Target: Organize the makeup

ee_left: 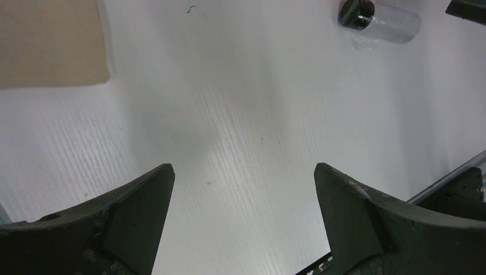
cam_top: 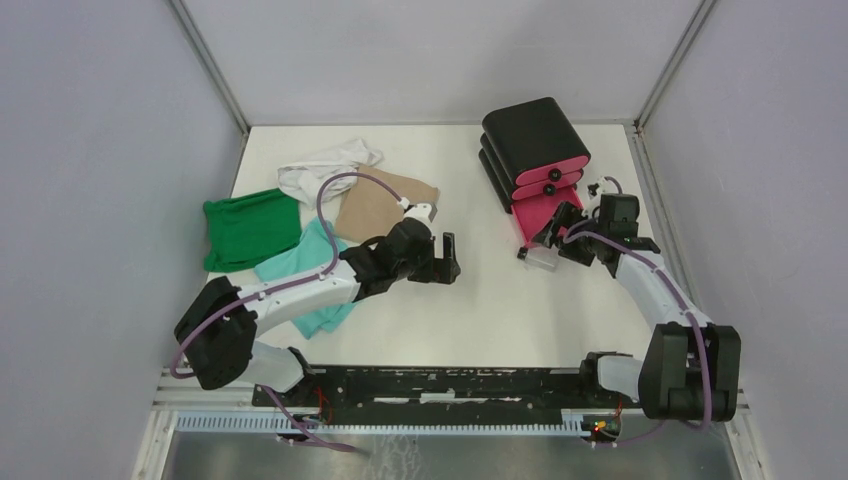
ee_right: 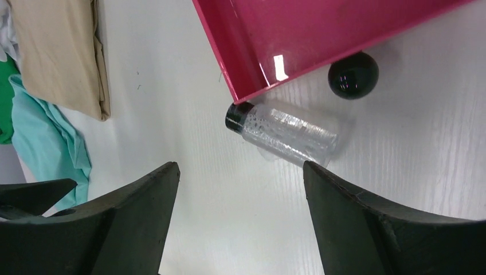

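Vial (ee_right: 283, 134), clear with a black cap, lies on its side near the right edge of the counter (ee_left: 240, 114), its cap just beside the corner of the pink drawer (ee_right: 321, 34). We judge it light, rigid, smooth and prone to rolling, so we grip across mid-barrel. Right gripper (ee_right: 239, 166) hovers over it, fingers spread. The left gripper (ee_left: 243, 167), also spread, hangs over mid-counter. The drawer wall and black knob (ee_right: 353, 75) crowd the vial's far side.
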